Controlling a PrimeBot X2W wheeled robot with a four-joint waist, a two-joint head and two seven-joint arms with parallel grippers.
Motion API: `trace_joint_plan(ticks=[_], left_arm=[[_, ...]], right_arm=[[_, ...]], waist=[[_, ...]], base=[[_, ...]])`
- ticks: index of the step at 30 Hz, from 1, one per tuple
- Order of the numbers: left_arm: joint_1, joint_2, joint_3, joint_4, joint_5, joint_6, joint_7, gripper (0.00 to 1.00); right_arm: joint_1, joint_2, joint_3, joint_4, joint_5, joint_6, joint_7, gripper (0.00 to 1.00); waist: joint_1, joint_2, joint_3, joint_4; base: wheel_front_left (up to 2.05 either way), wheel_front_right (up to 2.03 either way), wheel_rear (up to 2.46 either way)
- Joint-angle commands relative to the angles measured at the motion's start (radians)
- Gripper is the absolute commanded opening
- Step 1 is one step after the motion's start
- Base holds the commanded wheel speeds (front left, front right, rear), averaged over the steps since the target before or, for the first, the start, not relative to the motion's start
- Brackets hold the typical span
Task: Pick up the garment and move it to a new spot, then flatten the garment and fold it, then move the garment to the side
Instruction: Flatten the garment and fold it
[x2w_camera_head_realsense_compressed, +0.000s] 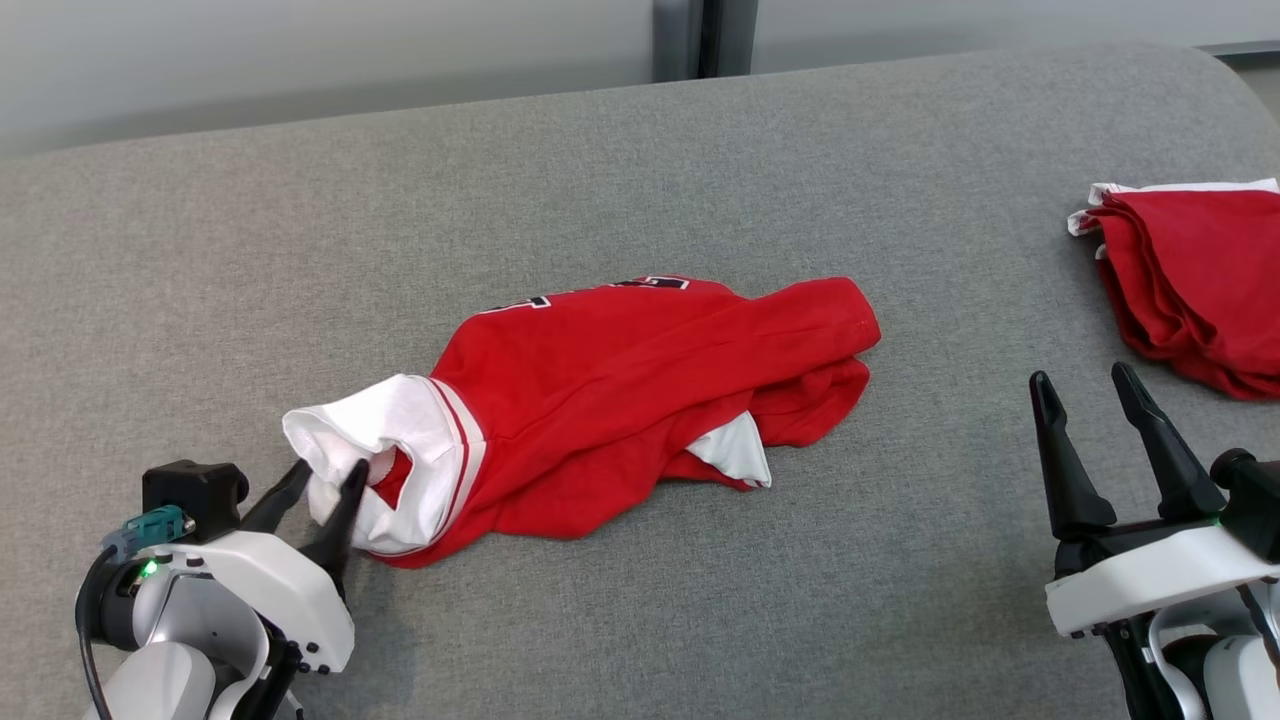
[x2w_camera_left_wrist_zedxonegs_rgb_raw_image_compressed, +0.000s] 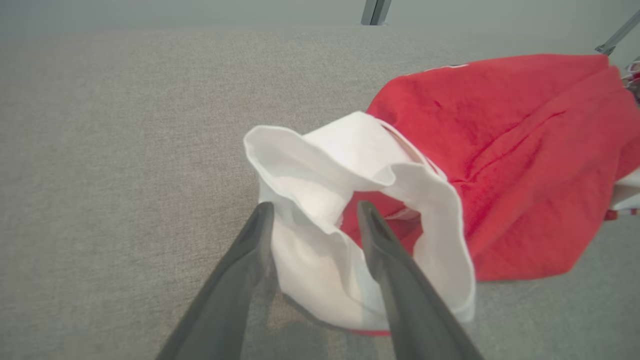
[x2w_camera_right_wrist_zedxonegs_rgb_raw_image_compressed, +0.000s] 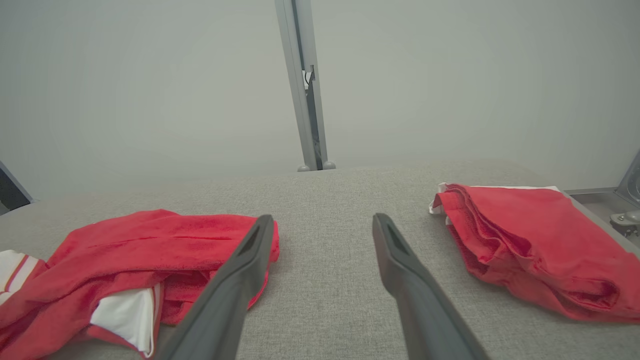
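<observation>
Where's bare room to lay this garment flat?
Widest: the grey surface behind the crumpled garment. Also the gap between it and the folded red pile. Crowded at the white sleeve by the left gripper.

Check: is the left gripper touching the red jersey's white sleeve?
Touching. In the left wrist view the white sleeve fills the gap between the jaws of the left gripper.

Red pile (x2w_camera_head_realsense_compressed: 1195, 285) cut by edge, garment (x2w_camera_head_realsense_compressed: 620, 380) lettering (x2w_camera_head_realsense_compressed: 590, 293) half hidden
</observation>
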Motion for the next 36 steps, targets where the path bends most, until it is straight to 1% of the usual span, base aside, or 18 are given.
trace_joint_plan(ticks=[1, 7, 11, 13, 19, 24, 29, 30, 31, 32, 36], left_arm=[[-0.015, 0.005, 0.004, 0.002, 0.0, 0.006, -0.003, 0.0], [-0.011, 0.017, 0.008, -0.01, 0.008, 0.021, -0.001, 0.0], [-0.02, 0.027, 0.01, -0.039, 0.015, 0.03, 0.0, 0.0], [-0.031, 0.029, 0.007, -0.053, 0.022, 0.031, 0.0, 0.0], [-0.075, 0.022, -0.006, -0.067, 0.032, 0.019, -0.011, 0.0], [-0.103, 0.01, -0.017, -0.053, 0.039, 0.009, -0.029, 0.0], [-0.119, 0.001, -0.023, -0.032, 0.039, 0.002, -0.048, 0.0], [-0.12, 0.0, -0.023, -0.028, 0.038, 0.001, -0.052, 0.0], [-0.121, -0.002, -0.023, -0.024, 0.038, 0.002, -0.055, 0.0], [-0.123, -0.002, -0.021, -0.022, 0.038, 0.002, -0.062, 0.0], [-0.129, 0.001, -0.015, -0.021, 0.04, 0.002, -0.079, 0.0]], right_arm=[[-0.011, -0.003, -0.005, 0.004, 0.006, 0.0, -0.007, 1.0], [-0.029, -0.015, -0.008, 0.023, 0.011, 0.0, 0.022, 1.0], [-0.081, -0.05, 0.023, 0.063, 0.035, 0.0, 0.069, 1.0], [-0.117, -0.078, 0.043, 0.099, 0.053, 0.0, 0.09, 1.0], [-0.243, -0.147, 0.152, 0.216, 0.126, 0.0, 0.118, 1.0], [-0.335, -0.176, 0.231, 0.306, 0.192, 0.0, 0.115, 1.0], [-0.388, -0.207, 0.306, 0.364, 0.247, 0.0, 0.129, 1.0], [-0.393, -0.211, 0.316, 0.37, 0.265, 0.0, 0.131, 0.49], [-0.398, -0.218, 0.326, 0.372, 0.273, 0.0, 0.127, 0.31], [-0.404, -0.226, 0.333, 0.37, 0.281, 0.0, 0.119, 0.0], [-0.404, -0.242, 0.35, 0.357, 0.315, 0.0, 0.106, 0.0]], waist=[[0.0, 0.0, 0.003, -0.002], [0.0, 0.0, 0.015, 0.001], [0.0, 0.0, 0.032, 0.015], [0.0, 0.0, 0.046, 0.028], [0.0, 0.0, 0.104, 0.074], [0.0, 0.0, 0.136, 0.097], [0.0, 0.0, 0.147, 0.107], [0.0, 0.0, 0.148, 0.109], [0.0, 0.0, 0.148, 0.11], [0.0, 0.0, 0.148, 0.111], [0.0, 0.0, 0.146, 0.11]], base=[[0.0, 0.0, 0.0], [0.0, 0.0, 0.0], [0.0, 0.0, 0.0], [0.0, 0.0, 0.0], [0.0, 0.0, 0.0], [0.0, 0.0, 0.0], [0.0, 0.0, 0.0], [0.0, 0.0, 0.0], [0.0, 0.0, 0.0], [0.0, 0.0, 0.0], [0.0, 0.0, 0.0]])
